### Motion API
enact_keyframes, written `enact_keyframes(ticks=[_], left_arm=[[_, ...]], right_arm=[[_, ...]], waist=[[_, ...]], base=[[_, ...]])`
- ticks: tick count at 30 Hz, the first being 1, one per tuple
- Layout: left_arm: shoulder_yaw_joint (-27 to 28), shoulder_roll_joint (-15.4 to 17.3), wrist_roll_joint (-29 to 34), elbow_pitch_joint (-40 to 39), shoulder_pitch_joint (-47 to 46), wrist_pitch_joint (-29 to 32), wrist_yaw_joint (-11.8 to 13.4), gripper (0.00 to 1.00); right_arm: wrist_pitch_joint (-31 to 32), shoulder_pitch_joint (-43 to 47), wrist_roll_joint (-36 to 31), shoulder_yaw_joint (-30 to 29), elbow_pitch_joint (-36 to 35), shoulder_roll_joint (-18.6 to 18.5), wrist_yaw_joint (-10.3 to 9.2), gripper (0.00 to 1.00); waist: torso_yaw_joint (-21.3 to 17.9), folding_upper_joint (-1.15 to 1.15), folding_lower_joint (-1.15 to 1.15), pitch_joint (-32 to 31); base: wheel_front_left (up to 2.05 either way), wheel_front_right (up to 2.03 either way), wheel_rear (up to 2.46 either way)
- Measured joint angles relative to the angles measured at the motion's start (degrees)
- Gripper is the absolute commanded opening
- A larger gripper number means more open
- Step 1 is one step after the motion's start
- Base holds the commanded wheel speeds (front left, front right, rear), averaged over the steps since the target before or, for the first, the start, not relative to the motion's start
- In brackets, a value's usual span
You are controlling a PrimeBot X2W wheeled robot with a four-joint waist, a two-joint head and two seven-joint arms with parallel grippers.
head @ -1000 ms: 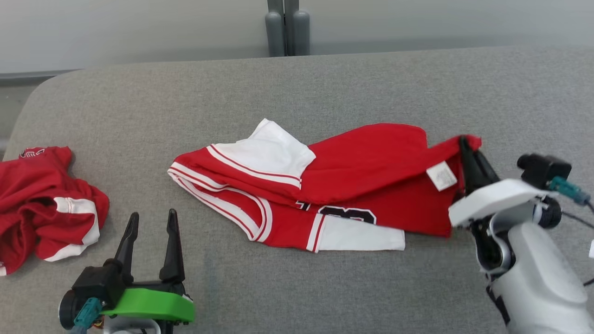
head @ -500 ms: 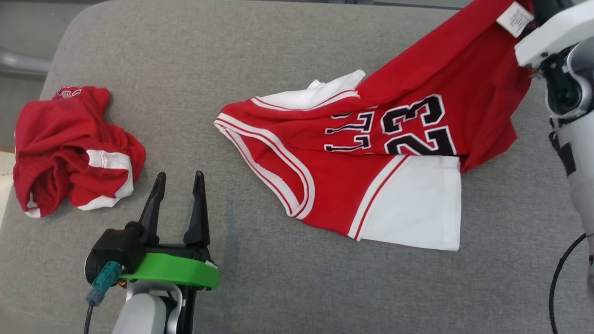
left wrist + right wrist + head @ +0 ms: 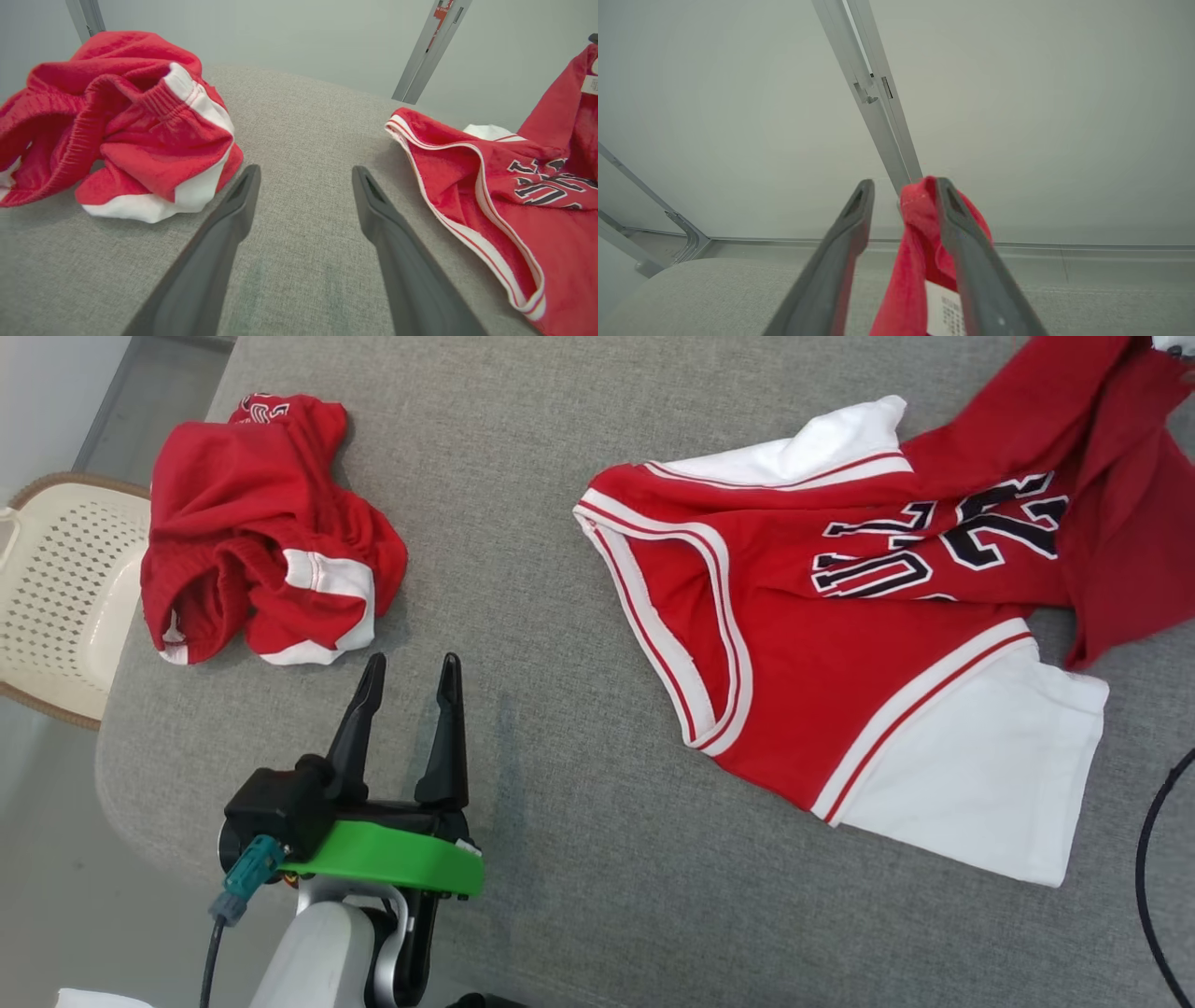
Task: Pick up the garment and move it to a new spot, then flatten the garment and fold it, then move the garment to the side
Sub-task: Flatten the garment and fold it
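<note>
At the far left a cream perforated plastic basket [image 3: 56, 588] stands beside the edge of the grey woven upholstered surface [image 3: 560, 457]. On that surface near it lies a crumpled pair of red shorts with white side stripes [image 3: 261, 541]. Next comes the left gripper [image 3: 412, 661], its two dark fingers spread wide and empty, low over the upholstery between the shorts and the red short-sleeved jersey with white trim, white sleeves and black lettering [image 3: 794, 644]. That jersey lies mostly spread over the middle and right of the surface, lettering up, the neck opening toward the left gripper, while its far right corner is raised off the surface. There the right gripper [image 3: 904, 183] has its fingers parted. The red cloth is draped against one finger [image 3: 959, 224] and hangs down with a white care label [image 3: 943, 308], hooked rather than pinched. I judge the jersey light, limp and unbreakable: it will sag, fold on itself and drag on the rough weave rather than slide. The banded sleeve and neck trim and the hem corners look the firmest places to pinch, one per gripper, both layers together, so it can be pulled taut. A black cable [image 3: 1148, 859] loops at the right edge.
</note>
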Motion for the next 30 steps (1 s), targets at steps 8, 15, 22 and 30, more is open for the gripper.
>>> enact_keyframes(ticks=[8,15,22,30], left_arm=[[1.58,-0.09,2.22,1.08,0.05,0.00,-0.30,1.00],[3.85,-0.15,4.37,2.35,1.46,0.00,-1.40,1.00],[6.17,-0.12,5.90,2.55,3.28,0.00,-2.09,1.00],[6.91,-0.03,6.01,3.76,4.69,-0.01,-2.67,1.00]], right_arm=[[-3.30,4.40,3.00,4.56,1.07,2.91,0.00,1.00],[-5.00,15.93,7.97,7.95,-9.62,3.25,0.00,1.00],[-5.24,31.01,5.61,0.85,-25.16,1.56,0.00,1.00],[-5.24,49.76,-0.54,-7.06,-36.24,7.54,0.00,1.00]], waist=[[-0.60,0.00,0.00,-0.55],[-4.32,0.00,0.00,-3.69],[-10.90,0.00,0.00,-8.02],[-17.62,0.00,-0.01,-12.59]], base=[[0.00,0.00,0.00],[0.00,0.00,0.00],[0.00,0.00,0.00],[0.00,0.00,0.00]])
